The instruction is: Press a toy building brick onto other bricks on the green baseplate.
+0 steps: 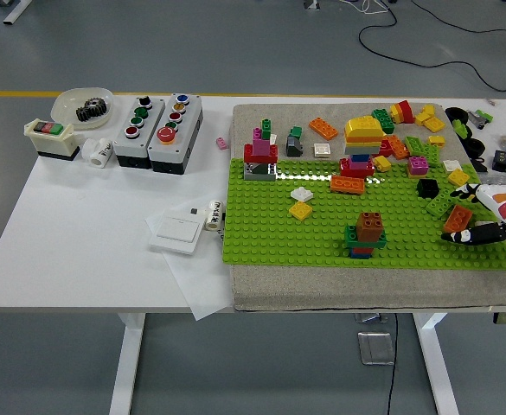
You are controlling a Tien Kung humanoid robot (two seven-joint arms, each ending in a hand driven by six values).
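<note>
One hand shows: the right hand (482, 220) enters at the right edge, mid-height, low over the green baseplate (322, 233). Its dark fingers (469, 233) point left on either side of an orange brick (457, 218) lying on the plate's right part; can't tell if they're touching that brick. Left hand not in frame.

Likely target, imo: the orange brick between the fingers, not the small stack (365, 233) w/ a brown brick on top, lower centre of the plate, well apart from the hand. A taller stack (361, 143) w/ a yellow top stands upper centre; a red-and-pink stack (260, 154) upper left of the plate.

Risks:
- Fingers so close beside the orange brick could nudge it instead of picking it up, pushing it toward the green bricks (438, 201) next to it.
- Pressing off-centre on the orange brick could tip it or pop it off the studs.
- Studs misaligned = brick sits crooked, won't lock.
- Plate rests on a grey mat (261, 290); soft backing may give under a hard push, weakening the press.

Surface: white table (71, 233), loose bricks strewn along the mat's top right. Upper left holds button boxes (157, 121), a switch (52, 138) and a dish w/ gears (84, 105); a white wall switch (175, 232) on paper sits centre left. Room: grey floor, yellow line, cables top right.
</note>
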